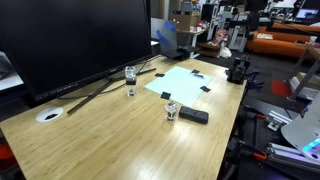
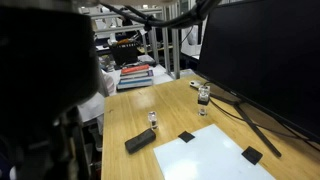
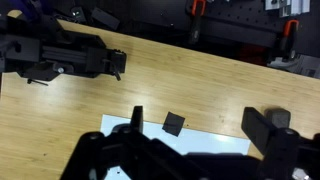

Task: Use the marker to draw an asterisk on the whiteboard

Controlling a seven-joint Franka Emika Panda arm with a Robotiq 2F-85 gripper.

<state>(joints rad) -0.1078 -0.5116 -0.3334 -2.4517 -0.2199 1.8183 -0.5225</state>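
The whiteboard (image 1: 185,80) is a pale sheet lying flat on the wooden table, with small black pieces at the middles of its edges. It also shows in an exterior view (image 2: 215,155) and in the wrist view (image 3: 195,142). My gripper (image 3: 200,118) shows in the wrist view and an exterior view. It is open and empty, high above one edge of the whiteboard near a black piece (image 3: 174,123). I cannot make out the marker for sure. A dark band goes around a clear upright thing, which also shows in an exterior view (image 2: 203,96).
A small jar (image 1: 172,110) and a flat black block (image 1: 194,116) lie near the whiteboard; both show again, jar (image 2: 152,120) and block (image 2: 140,140). A large monitor (image 1: 75,35) on a stand (image 3: 60,55) fills the back. A white disc (image 1: 48,115) lies apart.
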